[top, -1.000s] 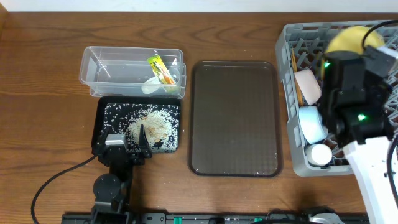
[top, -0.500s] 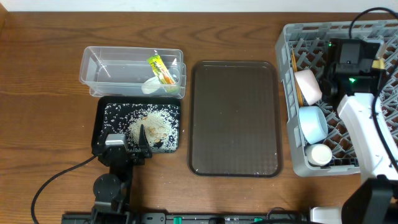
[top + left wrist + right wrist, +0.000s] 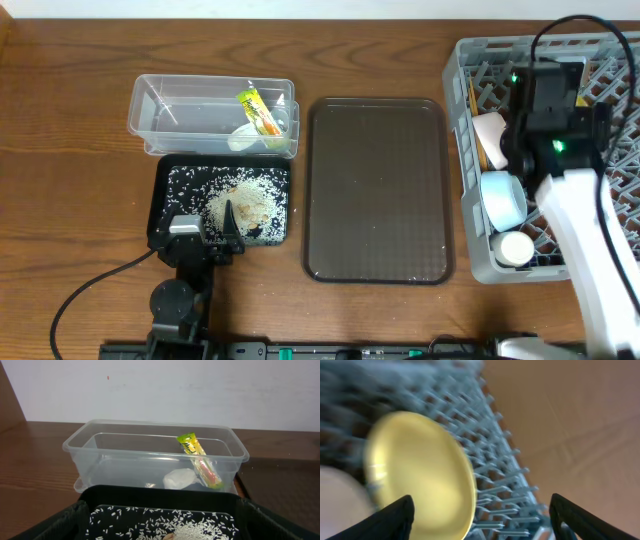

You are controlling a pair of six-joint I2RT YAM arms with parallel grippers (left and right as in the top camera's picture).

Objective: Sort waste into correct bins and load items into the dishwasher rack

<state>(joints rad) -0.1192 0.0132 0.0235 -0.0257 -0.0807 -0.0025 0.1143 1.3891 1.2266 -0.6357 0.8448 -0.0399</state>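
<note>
The yellow plate [image 3: 417, 475] rests among the tines of the grey dishwasher rack [image 3: 457, 200], blurred in the right wrist view and hidden under the arm from overhead. My right gripper [image 3: 481, 507] is open around the plate's edge, its left finger [image 3: 395, 520] in front of the plate. The rack also holds a white bowl [image 3: 492, 138], a light blue bowl [image 3: 502, 198], a white cup [image 3: 516, 247] and chopsticks [image 3: 473, 110]. A clear tub [image 3: 160, 115] contains the green-and-orange wrapper [image 3: 258, 110] and a white scrap [image 3: 243, 137]. My left gripper [image 3: 162, 527] stands open over the black tray [image 3: 165, 195], which holds rice [image 3: 240, 200].
A dark brown serving tray [image 3: 377, 188] lies between the bins and the rack. The wooden table [image 3: 70, 200] shows to the left of the bins. A black cable [image 3: 90, 290] runs from the left arm's base at the front edge.
My right gripper has opened and let go of the yellow plate, which now rests in the rack. The right arm has swung over the rack's back part. The left arm has stayed still.
</note>
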